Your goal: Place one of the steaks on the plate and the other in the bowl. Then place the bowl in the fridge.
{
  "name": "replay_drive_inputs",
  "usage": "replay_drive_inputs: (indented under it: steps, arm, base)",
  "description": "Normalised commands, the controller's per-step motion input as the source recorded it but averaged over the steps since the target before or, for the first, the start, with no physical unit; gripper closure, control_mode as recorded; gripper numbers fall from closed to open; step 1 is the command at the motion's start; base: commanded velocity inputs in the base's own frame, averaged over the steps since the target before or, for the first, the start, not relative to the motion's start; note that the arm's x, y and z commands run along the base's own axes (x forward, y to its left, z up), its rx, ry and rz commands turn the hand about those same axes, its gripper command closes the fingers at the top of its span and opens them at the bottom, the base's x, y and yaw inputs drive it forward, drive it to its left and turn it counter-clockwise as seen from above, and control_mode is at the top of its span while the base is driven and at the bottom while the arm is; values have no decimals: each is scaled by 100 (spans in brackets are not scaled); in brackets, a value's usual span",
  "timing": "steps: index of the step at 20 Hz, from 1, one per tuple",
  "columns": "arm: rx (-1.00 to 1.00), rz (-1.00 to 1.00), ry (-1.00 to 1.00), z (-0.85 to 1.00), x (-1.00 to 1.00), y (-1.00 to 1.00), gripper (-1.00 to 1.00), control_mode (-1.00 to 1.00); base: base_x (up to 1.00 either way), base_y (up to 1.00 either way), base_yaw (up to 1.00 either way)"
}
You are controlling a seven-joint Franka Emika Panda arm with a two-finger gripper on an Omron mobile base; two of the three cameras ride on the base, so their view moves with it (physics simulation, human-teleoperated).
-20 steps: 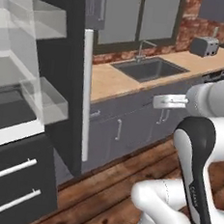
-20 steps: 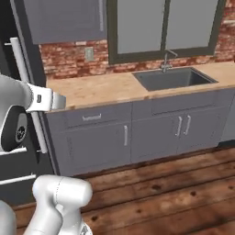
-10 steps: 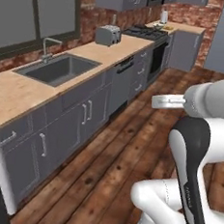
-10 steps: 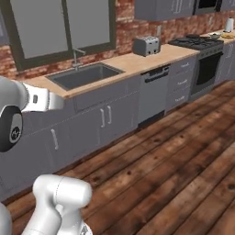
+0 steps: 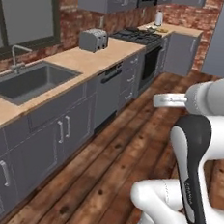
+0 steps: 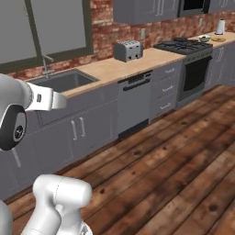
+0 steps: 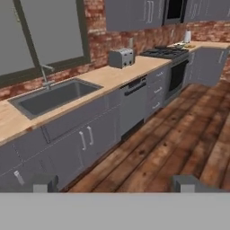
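My gripper (image 7: 116,185) is open, its two dark fingertips (image 7: 42,183) wide apart with nothing between them, held above the wooden floor and facing the counter. Far off, on the counter beyond the stove, lies a small yellow plate (image 6: 218,39), and a pale bowl (image 6: 204,38) sits beside it. Both are too small to tell what is on them. The plate (image 5: 163,29) also appears as a yellow speck in the left base view. The steaks and the fridge are out of view.
A wooden counter (image 6: 133,62) over grey cabinets runs along the brick wall. It carries a sink (image 5: 25,79), a toaster (image 6: 127,50), a stove (image 6: 183,46) and a white paper towel roll (image 6: 221,25). Open wooden floor (image 6: 174,160) stretches in front.
The whole picture has swung right: the open fridge has left the view, the sink has moved left, and the toaster and stove have come into fuller view. The camera moved with the base. The gripper stayed open.
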Motion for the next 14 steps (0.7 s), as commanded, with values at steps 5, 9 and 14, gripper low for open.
replay_drive_inputs:
  steps: [5, 9, 14]
  arm:
    - [0, 0, 0, 0, 0, 0, -100, 100]
    - [0, 0, 0, 0, 0, 0, -100, 100]
    - [0, 0, 0, 0, 0, 0, -100, 100]
  base:
    - [100, -100, 4]
    - [100, -100, 14]
    - [100, -100, 11]
